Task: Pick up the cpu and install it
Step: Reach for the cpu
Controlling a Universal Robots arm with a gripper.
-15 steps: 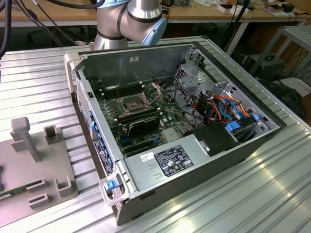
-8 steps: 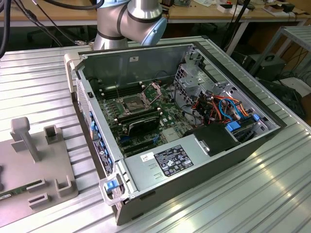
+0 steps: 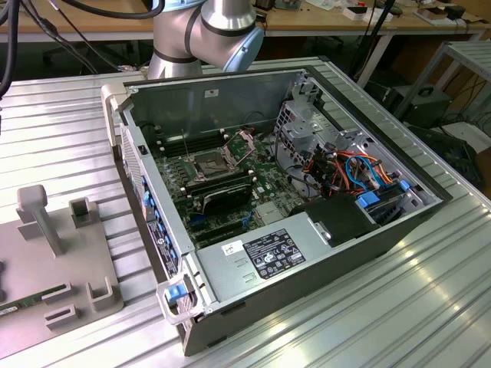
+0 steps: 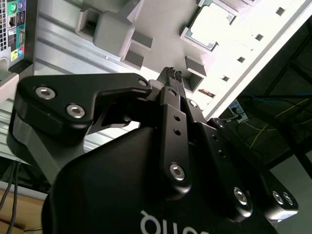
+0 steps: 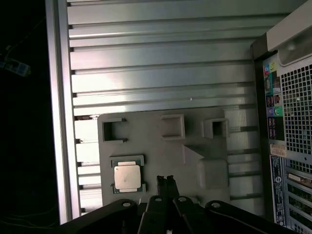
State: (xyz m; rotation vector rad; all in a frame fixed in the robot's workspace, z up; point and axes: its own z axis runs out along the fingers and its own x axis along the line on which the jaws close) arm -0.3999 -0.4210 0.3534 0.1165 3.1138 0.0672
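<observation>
Revealing the cpu [image 5: 127,177], the first wrist view shows tool [image 5: 165,179] closed.

pincer [image 5: 165,181] fingers pressed tight together; silver arm joint [image 3: 219,27] blue-capped.

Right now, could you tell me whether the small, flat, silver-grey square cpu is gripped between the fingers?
No, in the first wrist view the cpu lies in a pocket of the grey holder plate, apart from the fingers.

Open PC case [image 3: 207,100] on ribbed alu table [image 3: 61,130], grey jig plate [image 3: 77,253] beside
</observation>
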